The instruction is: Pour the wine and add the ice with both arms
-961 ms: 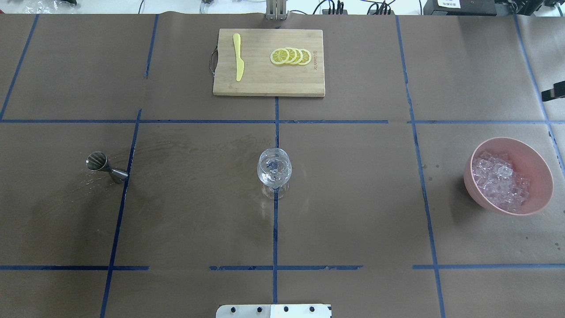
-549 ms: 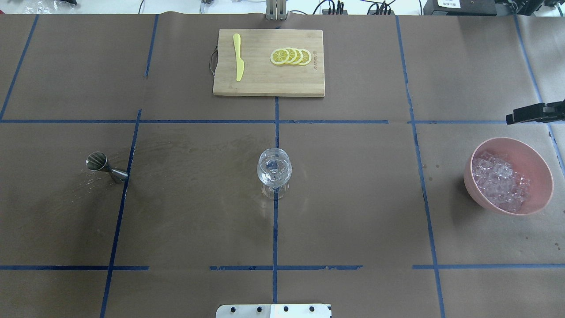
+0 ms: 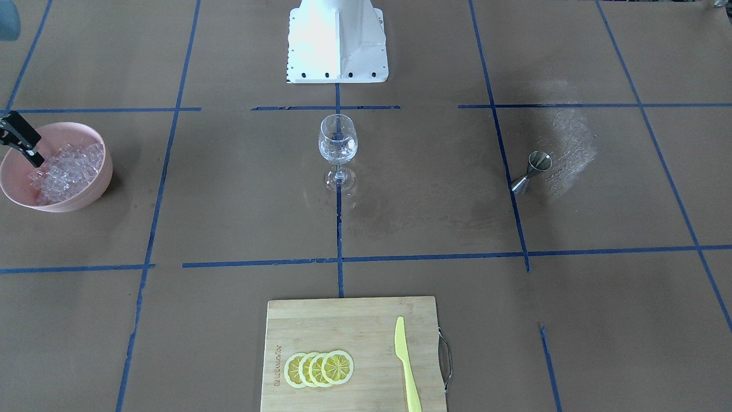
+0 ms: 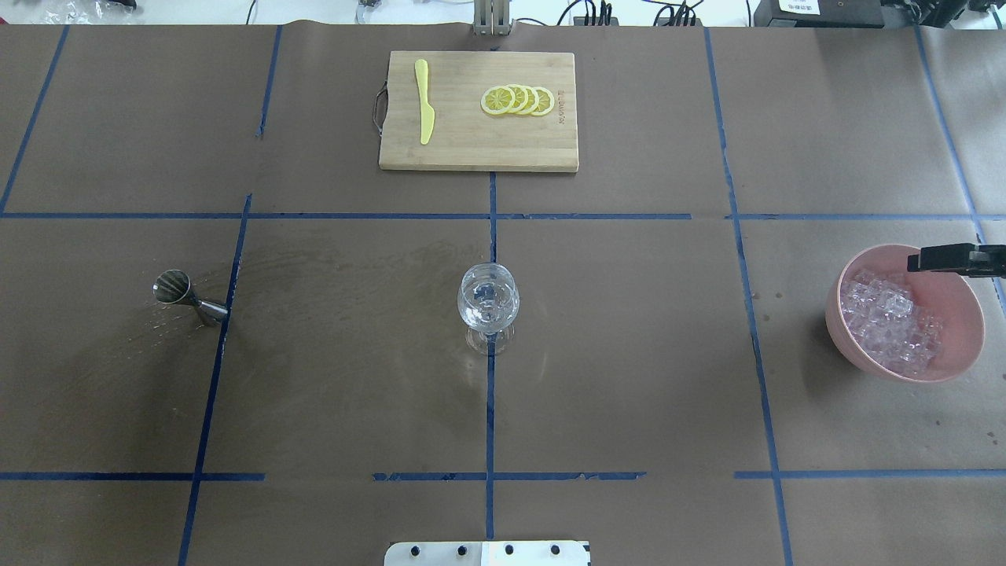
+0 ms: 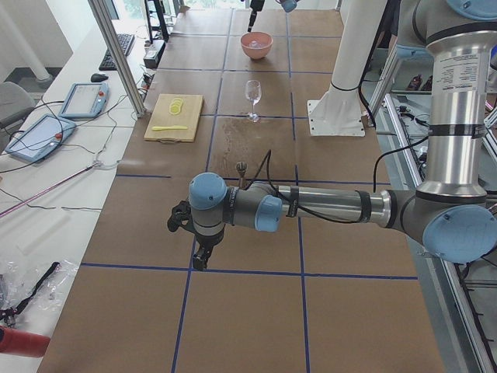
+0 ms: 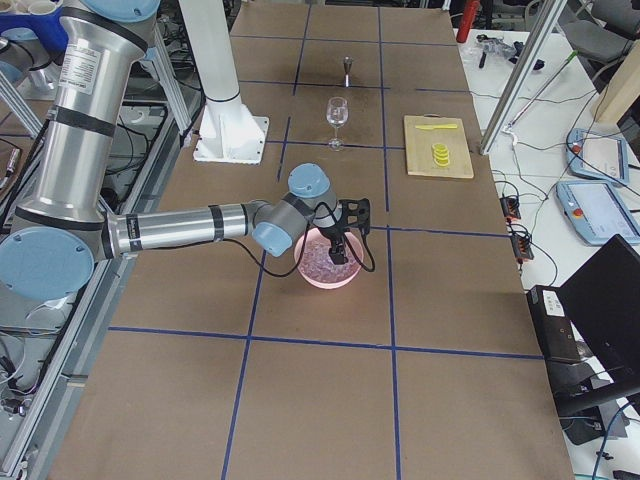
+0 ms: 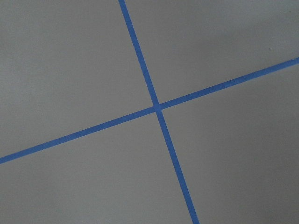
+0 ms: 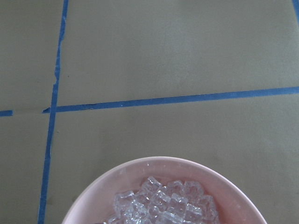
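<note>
Right jaws above blue-taped tabletop (image 4: 629,354)

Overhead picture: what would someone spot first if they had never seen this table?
Probably the round pink bowl heaped with clear, glassy ice cubes at the right edge of the table, the robot's black right hand hanging over its rim. Then the clear stemmed wine glass alone in the middle, and the bright yellow lemon slices on the wooden cutting board at the far side.
</note>
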